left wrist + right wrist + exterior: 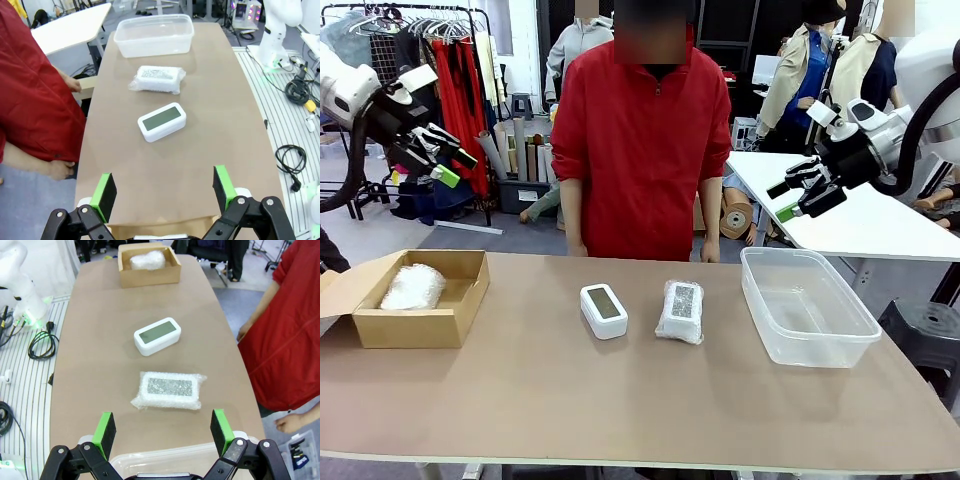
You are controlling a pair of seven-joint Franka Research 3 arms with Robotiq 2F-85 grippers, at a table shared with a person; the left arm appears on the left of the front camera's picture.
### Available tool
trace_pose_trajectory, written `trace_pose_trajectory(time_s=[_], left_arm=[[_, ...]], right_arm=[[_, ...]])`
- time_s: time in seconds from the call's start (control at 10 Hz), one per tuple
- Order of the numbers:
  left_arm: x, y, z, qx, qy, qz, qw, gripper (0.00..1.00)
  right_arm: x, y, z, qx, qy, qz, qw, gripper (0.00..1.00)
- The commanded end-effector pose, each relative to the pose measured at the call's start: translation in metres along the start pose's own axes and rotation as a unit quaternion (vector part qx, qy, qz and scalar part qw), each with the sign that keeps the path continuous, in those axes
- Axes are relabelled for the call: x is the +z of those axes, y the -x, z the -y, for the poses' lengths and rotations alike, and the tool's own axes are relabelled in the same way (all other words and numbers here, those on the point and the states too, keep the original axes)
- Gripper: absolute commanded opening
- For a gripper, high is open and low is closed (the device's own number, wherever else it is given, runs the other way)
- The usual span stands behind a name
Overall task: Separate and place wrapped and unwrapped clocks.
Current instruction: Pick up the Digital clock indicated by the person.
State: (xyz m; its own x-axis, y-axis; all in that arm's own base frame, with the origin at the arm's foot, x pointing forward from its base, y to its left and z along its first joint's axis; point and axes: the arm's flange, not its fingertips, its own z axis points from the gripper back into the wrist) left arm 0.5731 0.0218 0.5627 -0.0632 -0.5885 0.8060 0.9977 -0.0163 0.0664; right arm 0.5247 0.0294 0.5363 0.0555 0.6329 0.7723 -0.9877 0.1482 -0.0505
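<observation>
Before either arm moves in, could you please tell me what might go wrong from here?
1. The wrapped clock on the table lies close beside the bare clock, so jaws coming down on one may nudge the other.
2. Its loose, crinkly wrap may slip or tear in a grip.

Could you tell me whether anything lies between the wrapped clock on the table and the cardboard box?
Yes: the bare white grey-screened clock lies between the plastic-wrapped white clock and the open brown cardboard box.
</observation>
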Motion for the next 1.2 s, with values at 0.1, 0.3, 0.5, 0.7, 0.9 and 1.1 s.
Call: trace_pose_trajectory(time_s=[0.1,0.3,0.5,0.7,0.9,1.1], left_arm=[[0.0002,0.0017,0.0013,-0.008,0.005,-0.002,1.000,1.00],[0.0002,0.0017,0.0013,-0.008,0.005,-0.002,1.000,1.00],[0.0002,0.0017,0.0013,-0.008,0.005,-0.002,1.000,1.00],[0.0002,0.0017,0.0013,-0.008,0.005,-0.002,1.000,1.00],[0.0002,0.0017,0.0013,-0.008,0.005,-0.002,1.000,1.00],[0.0002,0.0017,0.0013,-0.008,0.005,-0.002,1.000,1.00]], right_arm=[[0.0018,-0.0020,-0.0008,0.002,-0.003,0.003,1.000,1.00],[0.0018,-0.0020,-0.0008,0.002,-0.003,0.003,1.000,1.00],[0.0018,-0.0020,-0.0008,0.002,-0.003,0.003,1.000,1.00],[0.0018,-0.0020,-0.0008,0.002,-0.003,0.003,1.000,1.00],[0.0018,-0.0020,-0.0008,0.002,-0.003,0.003,1.000,1.00],[0.0018,-0.0020,-0.0008,0.002,-0.003,0.003,1.000,1.00]])
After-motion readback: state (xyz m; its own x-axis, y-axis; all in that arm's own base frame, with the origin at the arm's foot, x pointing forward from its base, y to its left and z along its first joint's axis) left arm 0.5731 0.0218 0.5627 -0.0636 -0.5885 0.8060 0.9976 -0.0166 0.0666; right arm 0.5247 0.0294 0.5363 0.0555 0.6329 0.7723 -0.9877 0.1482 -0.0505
